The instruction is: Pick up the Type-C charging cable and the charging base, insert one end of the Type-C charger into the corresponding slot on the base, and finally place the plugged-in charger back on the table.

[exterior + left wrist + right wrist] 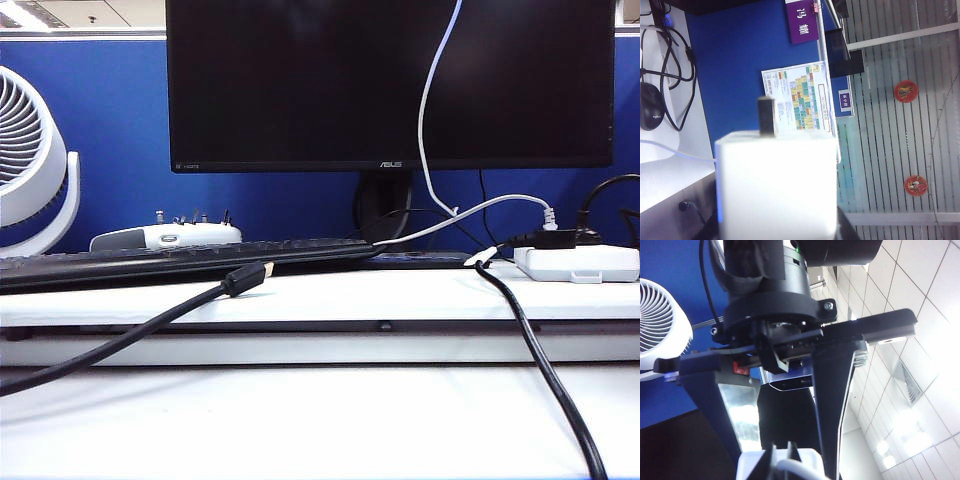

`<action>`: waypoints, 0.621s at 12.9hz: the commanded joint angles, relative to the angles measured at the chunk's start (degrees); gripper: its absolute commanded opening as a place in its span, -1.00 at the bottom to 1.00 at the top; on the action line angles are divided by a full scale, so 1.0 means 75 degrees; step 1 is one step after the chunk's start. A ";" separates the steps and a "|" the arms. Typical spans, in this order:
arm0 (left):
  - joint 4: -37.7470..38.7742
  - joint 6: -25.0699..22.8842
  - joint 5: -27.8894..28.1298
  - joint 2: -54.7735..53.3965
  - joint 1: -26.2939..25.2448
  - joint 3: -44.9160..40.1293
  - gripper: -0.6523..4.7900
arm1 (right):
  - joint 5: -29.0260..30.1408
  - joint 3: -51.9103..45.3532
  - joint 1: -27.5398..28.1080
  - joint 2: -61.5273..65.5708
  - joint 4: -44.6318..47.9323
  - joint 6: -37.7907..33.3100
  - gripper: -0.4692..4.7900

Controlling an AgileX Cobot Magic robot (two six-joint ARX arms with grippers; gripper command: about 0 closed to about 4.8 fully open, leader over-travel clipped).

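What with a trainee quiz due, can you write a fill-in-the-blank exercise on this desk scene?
1. Raised near the blue partition, the left hand grips the ___ charging base.
2. Close by it, the right hand is ___ on the thin Type-C charging cable.
3. In the exterior view, which shows neither hand, the black cable ends in a ___-tipped plug.
4. The monitor bears the name ___.

Missing words: white; shut; gold; ASUS.

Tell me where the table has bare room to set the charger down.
Front table, bare between gold-tipped black cable and thick black cable. Ledge crowded: keyboard, power strip. Left tool grips charging base, right tool Type-C charging cable, both aloft.
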State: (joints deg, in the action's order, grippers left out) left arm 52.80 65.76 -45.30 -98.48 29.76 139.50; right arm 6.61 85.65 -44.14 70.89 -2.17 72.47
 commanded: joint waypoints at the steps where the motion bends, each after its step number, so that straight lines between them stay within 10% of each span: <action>1: -0.0012 -0.0239 -0.1373 0.0233 0.0149 0.0105 -0.32 | -0.1064 -0.0047 0.0146 0.0152 -0.0309 -0.0099 -0.84; 8: -0.0020 -0.0265 -0.1512 0.0236 0.0149 0.0105 -0.40 | -0.1064 -0.0047 0.0140 0.0119 -0.0245 -0.0102 -0.84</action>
State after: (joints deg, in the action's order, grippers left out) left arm 52.60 64.69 -47.27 -98.50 29.52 139.41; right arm 6.72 85.65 -44.14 70.70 -2.26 72.44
